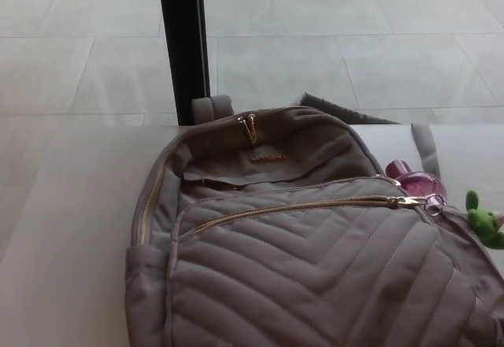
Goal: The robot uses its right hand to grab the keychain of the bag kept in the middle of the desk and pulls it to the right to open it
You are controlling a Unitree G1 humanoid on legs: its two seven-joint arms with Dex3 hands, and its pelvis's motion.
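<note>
Taupe quilted bag [315,268], gold zip, green keychain [486,223] at rt end.

Pale tiled floor [331,40] stretches across the back, big light squares with thin seams. A black post [183,44] stands upright behind the white worktop [71,229]. Soft, even light everywhere.
</note>
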